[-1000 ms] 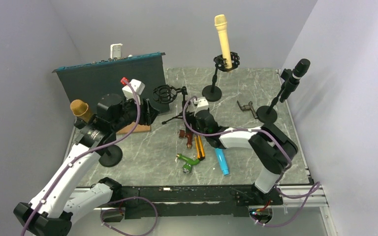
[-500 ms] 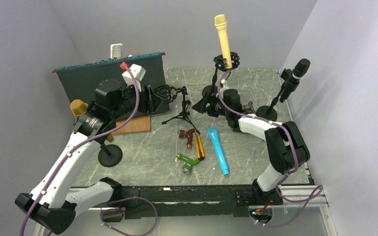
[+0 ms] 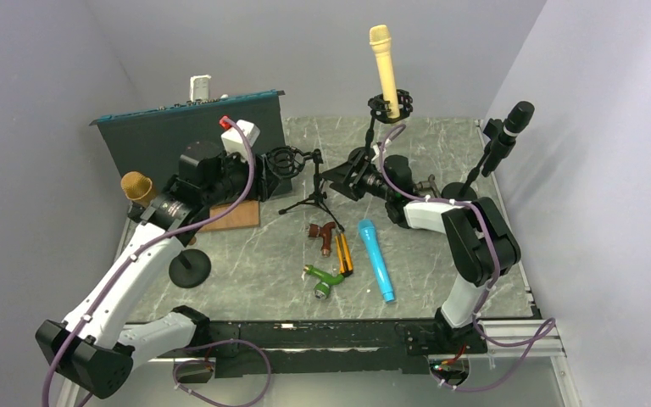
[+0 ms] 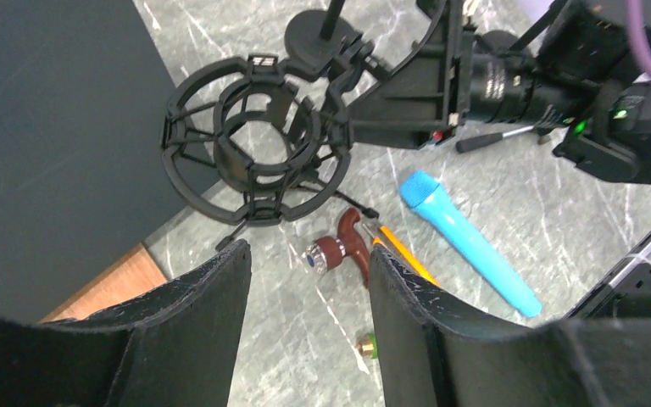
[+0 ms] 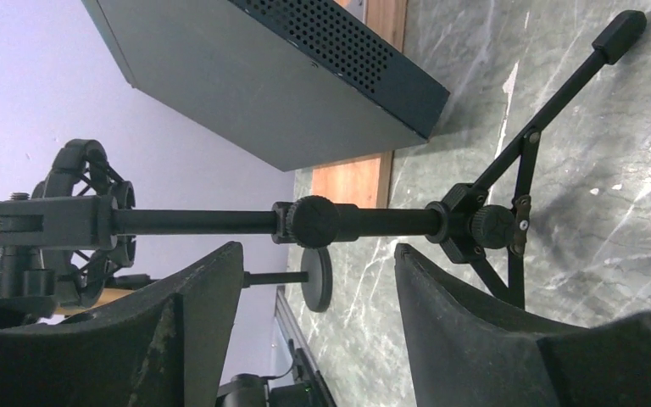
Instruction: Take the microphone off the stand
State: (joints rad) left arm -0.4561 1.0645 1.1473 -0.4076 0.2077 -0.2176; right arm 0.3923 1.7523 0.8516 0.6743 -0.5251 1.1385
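The blue microphone (image 3: pixel 375 259) lies flat on the marble table, apart from both grippers; it also shows in the left wrist view (image 4: pixel 466 242). The empty black shock mount (image 3: pixel 284 161) sits on its small tripod stand (image 3: pixel 315 197). My left gripper (image 3: pixel 258 174) is open and empty just left of the mount (image 4: pixel 254 140), its jaws wide apart (image 4: pixel 309 250). My right gripper (image 3: pixel 341 181) is open and empty just right of the stand, lying sideways; the stand's pole (image 5: pixel 220 222) crosses just beyond its fingertips (image 5: pixel 318 254).
A yellow microphone (image 3: pixel 383 59) stands at the back, a black one (image 3: pixel 509 127) at the right, a gold one (image 3: pixel 138 186) at the left with its round base (image 3: pixel 190 268). A dark panel (image 3: pixel 191 136) stands at back left. A brown tool (image 3: pixel 323 235), an orange tool (image 3: pixel 343 254) and a green tool (image 3: pixel 324 278) lie mid-table.
My right gripper has left the middle of the table for the back, and turned to point left at the tripod stand. My left gripper has moved only slightly, beside the shock mount. The blue microphone has stayed put.
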